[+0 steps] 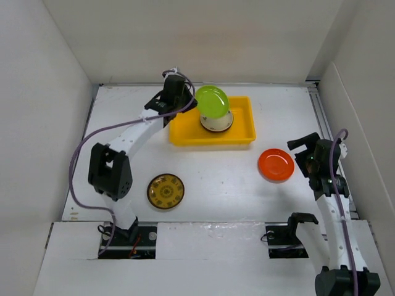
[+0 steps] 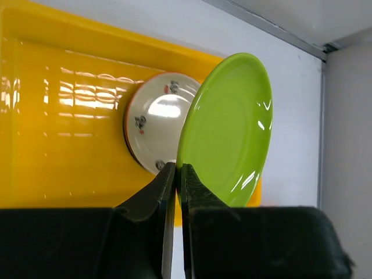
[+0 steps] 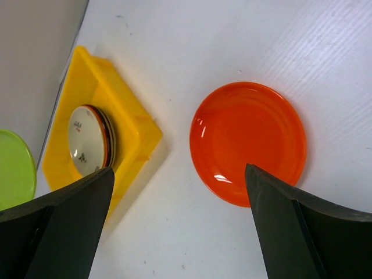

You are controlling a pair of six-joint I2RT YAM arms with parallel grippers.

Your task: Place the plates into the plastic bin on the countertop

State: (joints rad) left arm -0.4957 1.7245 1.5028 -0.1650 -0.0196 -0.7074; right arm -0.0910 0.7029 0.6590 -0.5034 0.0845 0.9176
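Observation:
My left gripper (image 1: 192,103) (image 2: 176,168) is shut on the rim of a green plate (image 1: 212,102) (image 2: 226,128). The plate hangs tilted above a stack of plates topped by a cream one (image 1: 217,122) (image 2: 154,125), which sits near the middle of the yellow plastic bin (image 1: 185,132) (image 2: 58,145). An orange plate (image 1: 276,164) (image 3: 247,142) lies flat on the countertop (image 1: 216,179) to the right of the bin. Just beyond it, my right gripper (image 1: 300,154) (image 3: 179,171) stands open and holds nothing. A brown-gold patterned plate (image 1: 165,191) lies near the left arm's base.
White walls enclose the countertop on three sides. The bin (image 3: 133,131) stands at the back centre, and its left end holds no plates. A metal rail (image 1: 321,117) runs along the right edge. The arm bases are at the near edge.

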